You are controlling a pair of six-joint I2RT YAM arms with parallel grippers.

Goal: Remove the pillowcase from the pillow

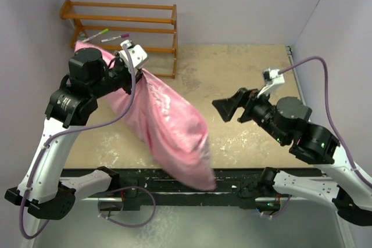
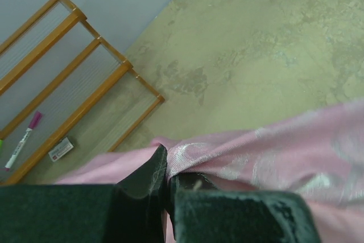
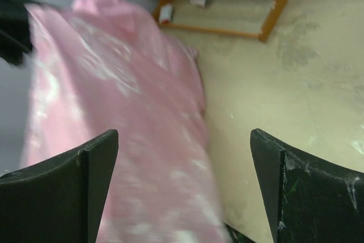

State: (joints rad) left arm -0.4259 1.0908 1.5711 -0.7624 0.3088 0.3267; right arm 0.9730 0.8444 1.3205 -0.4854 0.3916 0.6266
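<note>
The pink satin pillowcase [image 1: 168, 123] hangs as a long bag from my left gripper [image 1: 129, 69] down across the table's near edge. My left gripper [image 2: 166, 166] is shut on a fold of its upper end [image 2: 267, 152]. The cover is empty; no cream-white fabric shows. My right gripper [image 1: 228, 108] is open and empty, held in the air to the right of the pillowcase, apart from it. In the right wrist view its jaws stand wide apart [image 3: 185, 157] with the blurred pillowcase [image 3: 125, 123] beyond the left finger.
A wooden rack [image 1: 125, 27] stands at the back left against the wall, with markers [image 1: 113, 38] on it; it also shows in the left wrist view [image 2: 74, 83]. The beige tabletop [image 1: 244, 74] lies to the right of the pillowcase. Walls close both sides.
</note>
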